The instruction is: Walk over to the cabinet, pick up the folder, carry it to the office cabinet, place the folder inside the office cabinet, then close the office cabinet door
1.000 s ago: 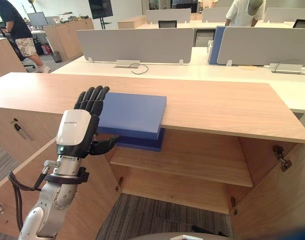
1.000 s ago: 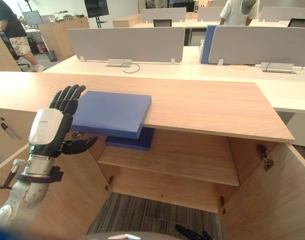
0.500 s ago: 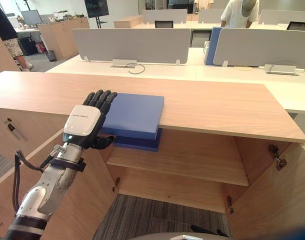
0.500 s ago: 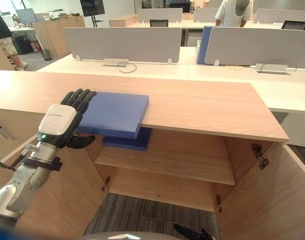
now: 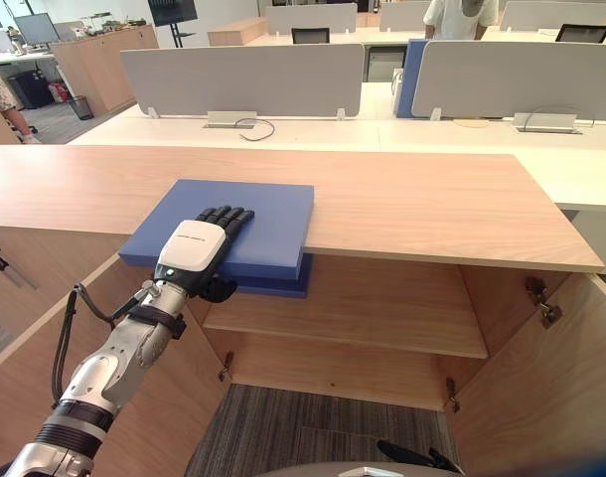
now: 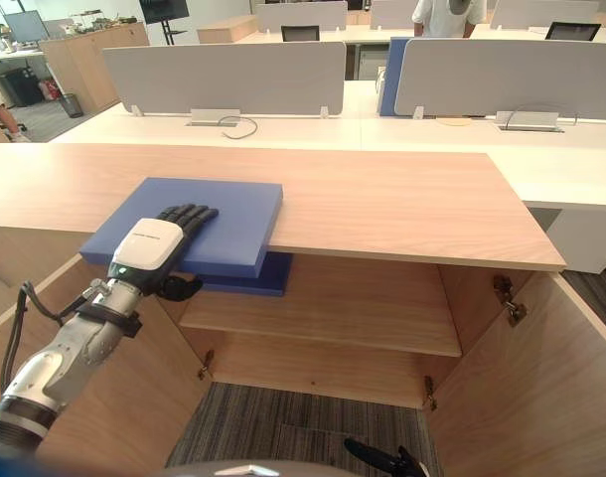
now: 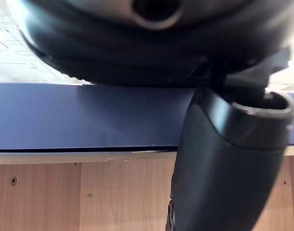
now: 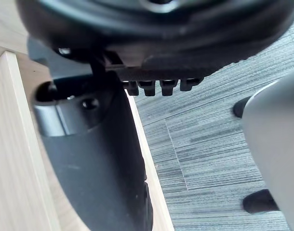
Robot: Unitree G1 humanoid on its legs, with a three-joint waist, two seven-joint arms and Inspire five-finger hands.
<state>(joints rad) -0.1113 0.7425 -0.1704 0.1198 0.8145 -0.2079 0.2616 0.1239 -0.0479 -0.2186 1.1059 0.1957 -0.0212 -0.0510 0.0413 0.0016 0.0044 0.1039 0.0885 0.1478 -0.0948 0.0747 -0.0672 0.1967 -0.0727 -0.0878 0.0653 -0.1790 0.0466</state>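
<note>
**Folder (image 5: 258, 209) pinched at the front edge of the cabinet top (image 5: 432, 204)**

It is flat and blue and lies toward the left end of the cabinet top. Its near side juts out past the front edge, over the open compartment. My left hand (image 5: 194, 253) has it: the fingers are laid flat across the upper face and the thumb is tucked under the overhanging side. I read that as a pinch from above and below. The left wrist view agrees, with the thumb (image 7: 224, 163) crossing below the folder's blue edge.

The folder sits directly ahead of that hand, square to the front edge. I cannot tell which of its sides is the longer. My right hand (image 8: 94, 159) hangs low over the carpet (image 8: 209, 144), well apart from the folder, and I cannot tell its state. A darker folder (image 5: 283, 288) rests on the shelf (image 5: 382, 308) just beneath.

I judge the next move to be a straight pull toward me off the front edge, using the left hand alone. The folder needs to be kept level so it doesn't slip from the pinch.
</note>
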